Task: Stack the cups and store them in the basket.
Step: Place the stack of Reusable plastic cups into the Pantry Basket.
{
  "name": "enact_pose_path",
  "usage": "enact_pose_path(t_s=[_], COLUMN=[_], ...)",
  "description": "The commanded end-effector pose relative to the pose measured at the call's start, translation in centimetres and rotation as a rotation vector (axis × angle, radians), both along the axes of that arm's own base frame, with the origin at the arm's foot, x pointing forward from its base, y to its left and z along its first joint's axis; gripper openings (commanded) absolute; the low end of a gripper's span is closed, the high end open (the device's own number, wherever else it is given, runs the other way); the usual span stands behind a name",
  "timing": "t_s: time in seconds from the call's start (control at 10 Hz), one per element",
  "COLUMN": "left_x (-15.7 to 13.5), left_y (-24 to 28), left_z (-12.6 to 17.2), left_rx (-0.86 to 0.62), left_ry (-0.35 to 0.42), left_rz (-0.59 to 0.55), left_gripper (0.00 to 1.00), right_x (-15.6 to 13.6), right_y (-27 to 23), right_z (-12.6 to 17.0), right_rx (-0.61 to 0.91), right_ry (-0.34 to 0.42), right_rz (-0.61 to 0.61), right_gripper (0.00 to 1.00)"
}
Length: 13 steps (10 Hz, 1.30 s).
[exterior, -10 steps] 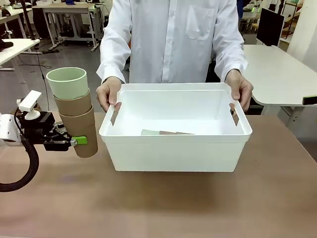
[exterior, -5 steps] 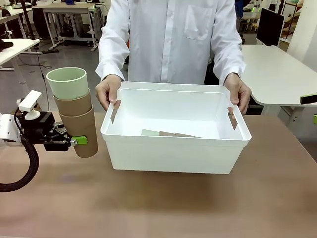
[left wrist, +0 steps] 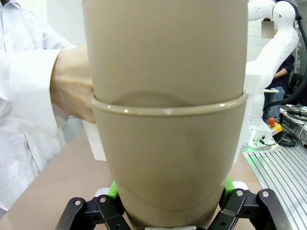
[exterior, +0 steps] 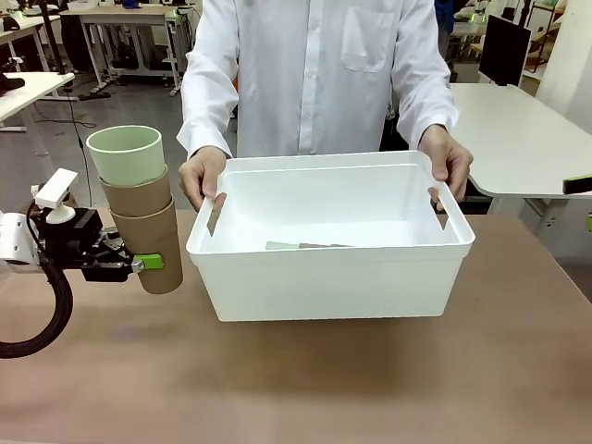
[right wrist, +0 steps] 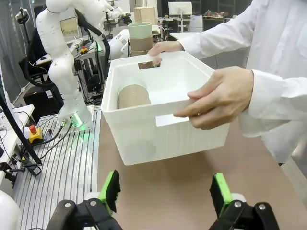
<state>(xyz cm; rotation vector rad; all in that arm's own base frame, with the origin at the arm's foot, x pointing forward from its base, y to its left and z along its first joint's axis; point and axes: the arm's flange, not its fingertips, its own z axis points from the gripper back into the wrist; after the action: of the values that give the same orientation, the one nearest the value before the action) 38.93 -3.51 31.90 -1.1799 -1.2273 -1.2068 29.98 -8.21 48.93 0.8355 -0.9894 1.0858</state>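
My left gripper (exterior: 153,264) is clamped tight round the lowest of three nested cups (exterior: 139,208), just left of the basket (exterior: 324,287) and clear of its wall. That stack stands upright, long axis vertical, mouths up: two grey-brown below, the mint one on top, its rim higher than the basket's rim. Inside the basket a second stack (right wrist: 134,96) lies on its side along the basket's length, grey-brown end toward the right short side. A person's hands (exterior: 202,176) grip both short sides. My right gripper (right wrist: 165,196) hangs off the basket's right end, jaws spread wide, holding nothing
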Motion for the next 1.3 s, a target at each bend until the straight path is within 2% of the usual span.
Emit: enact_pose_path(t_s=[0.0, 0.9, 1.2], left_x=[-0.1, 0.0, -2.4], left_y=[0.0, 0.0, 0.4], left_z=[0.4, 0.0, 7.8], left_rx=[-0.009, 0.000, 0.079], left_ry=[-0.008, 0.000, 0.009], left_rz=[-0.002, 0.000, 0.083], left_gripper=[0.84, 0.84, 0.84], right_x=[-0.1, -0.1, -0.1], right_y=[0.2, 0.2, 0.2], right_z=[0.4, 0.4, 0.4], right_rx=[0.025, 0.025, 0.025], right_ry=[0.013, 0.013, 0.013], right_rz=[-0.009, -0.009, -0.009], right_gripper=[1.00, 1.00, 1.00])
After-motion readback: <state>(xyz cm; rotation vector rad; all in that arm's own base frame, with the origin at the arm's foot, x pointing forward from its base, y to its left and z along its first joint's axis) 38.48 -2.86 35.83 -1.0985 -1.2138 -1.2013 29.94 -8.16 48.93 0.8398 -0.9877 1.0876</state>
